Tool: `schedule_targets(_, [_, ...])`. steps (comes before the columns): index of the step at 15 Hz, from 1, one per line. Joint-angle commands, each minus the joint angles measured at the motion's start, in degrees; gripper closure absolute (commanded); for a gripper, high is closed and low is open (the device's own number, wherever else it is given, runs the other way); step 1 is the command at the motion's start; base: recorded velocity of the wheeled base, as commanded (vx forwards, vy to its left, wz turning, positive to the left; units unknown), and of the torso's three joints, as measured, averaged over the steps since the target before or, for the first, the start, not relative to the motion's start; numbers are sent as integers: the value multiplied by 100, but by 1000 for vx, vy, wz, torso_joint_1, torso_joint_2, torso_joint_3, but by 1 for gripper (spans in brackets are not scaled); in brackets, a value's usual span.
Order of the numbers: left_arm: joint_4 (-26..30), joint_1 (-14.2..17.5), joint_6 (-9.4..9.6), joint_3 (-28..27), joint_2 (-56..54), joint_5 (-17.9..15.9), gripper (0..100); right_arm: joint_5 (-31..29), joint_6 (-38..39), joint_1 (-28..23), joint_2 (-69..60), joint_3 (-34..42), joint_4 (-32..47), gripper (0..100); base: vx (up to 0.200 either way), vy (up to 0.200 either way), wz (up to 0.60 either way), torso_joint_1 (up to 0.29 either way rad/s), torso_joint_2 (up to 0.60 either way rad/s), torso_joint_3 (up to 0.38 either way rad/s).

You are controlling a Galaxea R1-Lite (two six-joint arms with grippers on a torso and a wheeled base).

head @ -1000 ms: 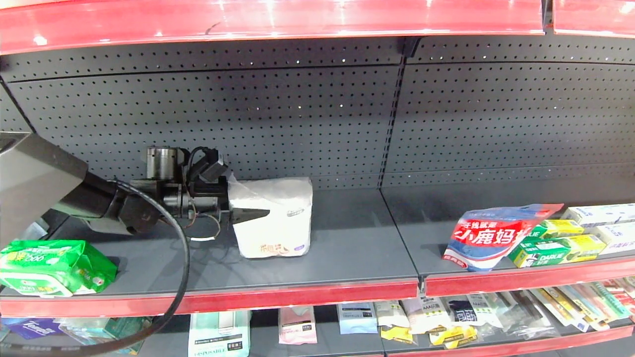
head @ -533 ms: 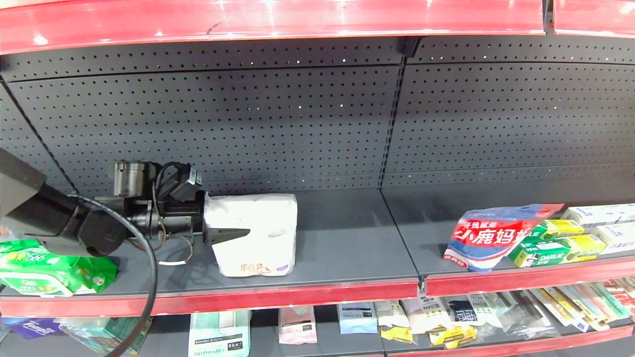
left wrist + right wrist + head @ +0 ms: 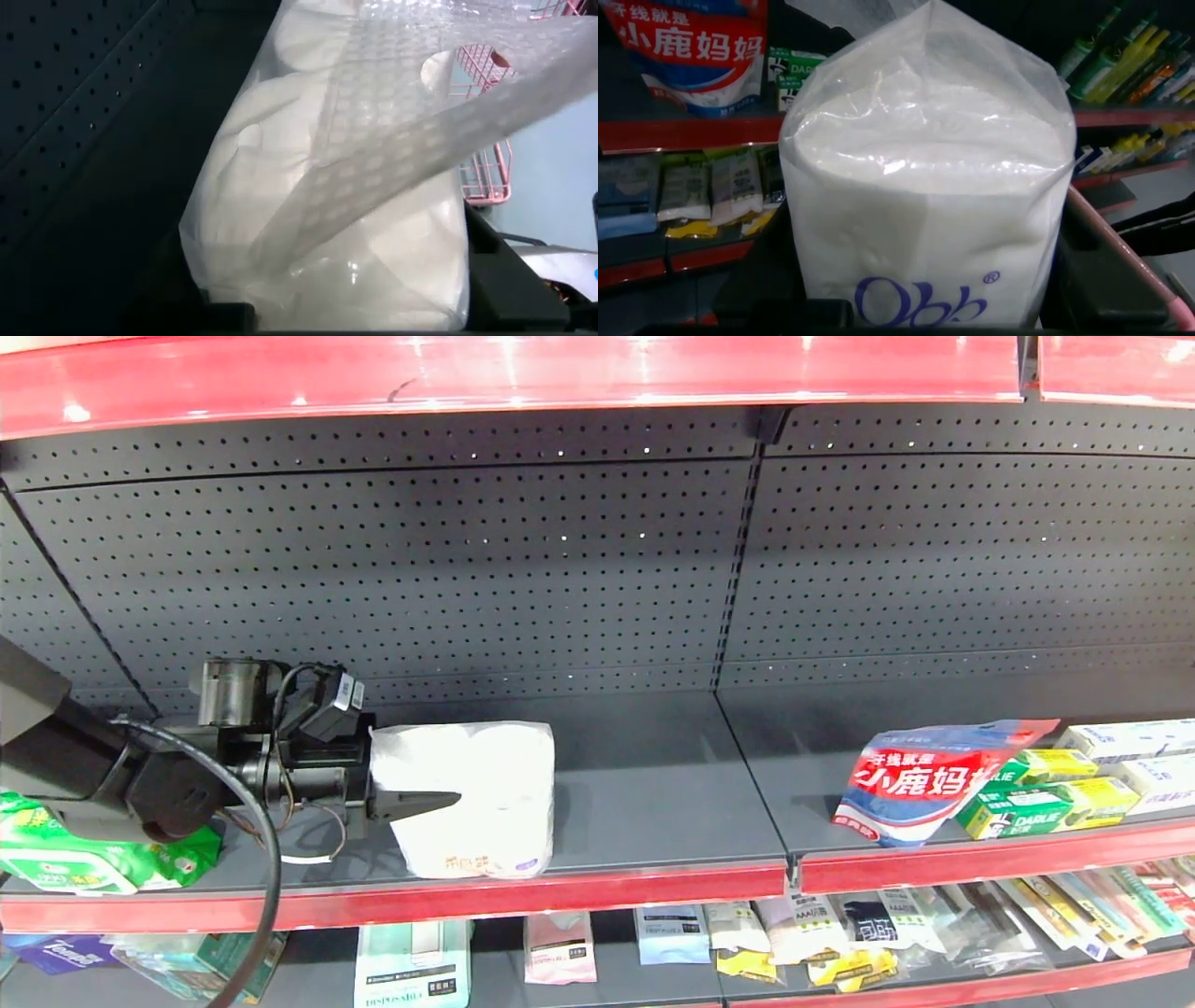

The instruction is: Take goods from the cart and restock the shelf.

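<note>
Head camera faces the shelf (image 3: 653, 784); wrist cameras sit very close — left shares the head's tissue pack (image 3: 485, 784)

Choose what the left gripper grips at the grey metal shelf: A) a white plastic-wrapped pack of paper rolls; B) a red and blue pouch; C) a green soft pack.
A: the left gripper is shut on the white plastic-wrapped pack of paper rolls, its dark finger across the pack's front.

red pouch (image 3: 934, 779) against green boxes (image 3: 1046, 800) | green pack (image 3: 84, 873) far left | hanging packets (image 3: 798, 929) below
</note>
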Motion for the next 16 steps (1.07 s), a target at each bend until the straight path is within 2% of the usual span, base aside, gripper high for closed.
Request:
schedule_targets(1, [4,0,0,24,50,14,100,4,-3,1,15,6,3,100,0,0,0,0,0,0])
schedule_targets(3, [13,9,-70,7,50,14,100,4,-3,1,24,6,3,100,0,0,0,0,0,0])
schedule_targets(7, [13,176,-53,86,32,23,100,4,-3,1,24,41,3,100,0,0,0,0,0,0])
schedule_targets(16, [13,237,-79,7,23,23,100,4,-3,1,50,50,3,100,0,0,0,0,0,0])
